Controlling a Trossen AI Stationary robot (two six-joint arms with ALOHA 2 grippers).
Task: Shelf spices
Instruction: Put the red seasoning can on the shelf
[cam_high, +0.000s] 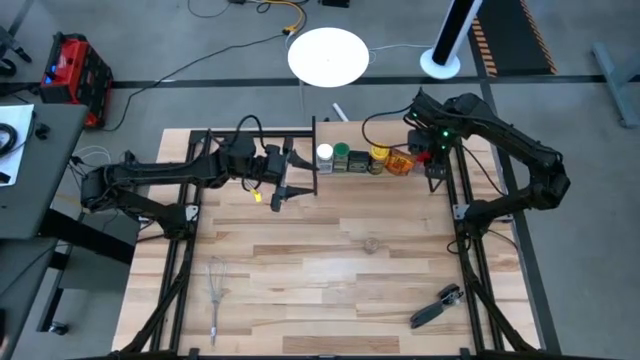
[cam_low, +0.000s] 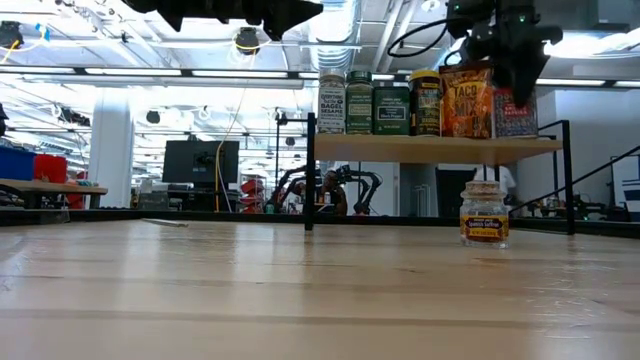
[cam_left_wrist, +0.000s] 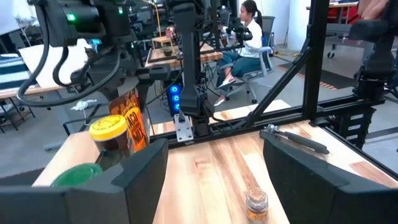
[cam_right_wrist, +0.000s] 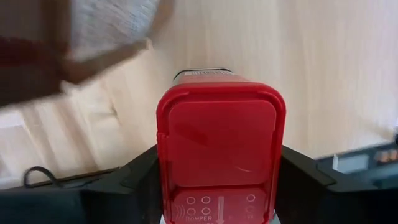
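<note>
The shelf (cam_low: 430, 148) stands at the table's far edge with a row of spices on its board: white-capped (cam_high: 325, 154), green-capped (cam_high: 342, 156), dark (cam_high: 358, 161), yellow-capped (cam_high: 380, 154) and orange (cam_high: 400, 163). My right gripper (cam_high: 432, 163) hovers over the shelf's right end, opening around the red-capped tin (cam_low: 515, 112). One small jar (cam_low: 484, 213) stands alone on the table (cam_high: 300, 300), also visible in the high view (cam_high: 372, 243). My left gripper (cam_high: 288, 188) hangs open, above the table near the shelf's left post, touching nothing. My right gripper is letting go of the red-capped tin, its two fingers parted, one on each side just below the red cap (cam_right_wrist: 217, 149). The fingers (cam_right_wrist: 134, 177) come from above, pointing down. The tin is upright at the right end of the row, its base level with the shelf board (cam_low: 515, 137).
A wire whisk (cam_high: 216, 290) lies near the table's near-left corner and a black-handled tool (cam_high: 437, 305) near its near-right corner. Black frame posts (cam_left_wrist: 314, 56) stand along the table's sides. A person (cam_left_wrist: 249, 31) sits in the room beyond the table.
</note>
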